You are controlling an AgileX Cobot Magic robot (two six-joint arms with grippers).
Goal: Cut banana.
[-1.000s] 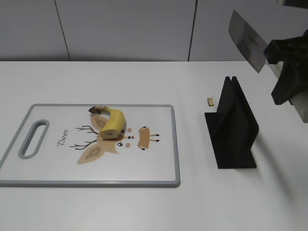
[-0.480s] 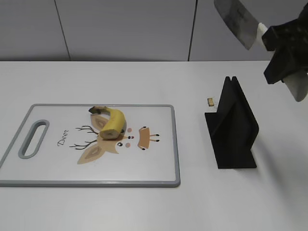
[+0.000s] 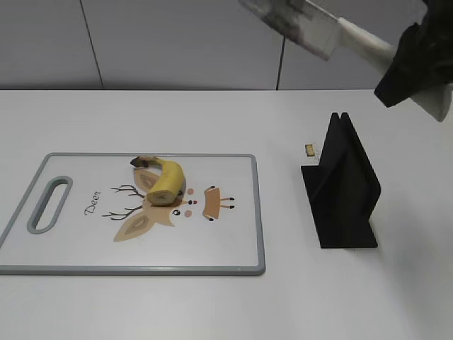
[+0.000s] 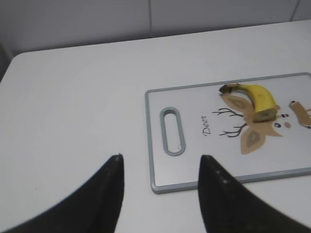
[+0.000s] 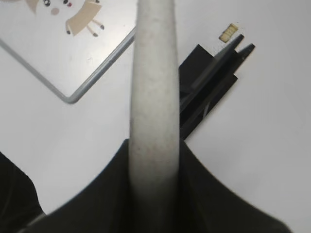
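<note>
A yellow banana (image 3: 163, 180) with one cut end lies on the white, grey-rimmed cutting board (image 3: 233, 262) with a deer drawing. It also shows in the left wrist view (image 4: 257, 98). My right gripper (image 3: 410, 71) is shut on the white handle (image 5: 155, 97) of a knife, held high at the upper right. The blade (image 3: 287, 21) points left, well above the table. My left gripper (image 4: 160, 167) is open and empty, hovering above the table near the board's handle-slot end (image 4: 171, 131).
A black knife stand (image 3: 343, 184) stands on the white table right of the board; it also shows in the right wrist view (image 5: 209, 82). A small tan scrap (image 3: 309, 149) lies beside it. A grey panelled wall runs behind.
My right gripper has swung the knife up and to the left, away from the stand; the blade now points toward the board side. The banana and board have not moved.
</note>
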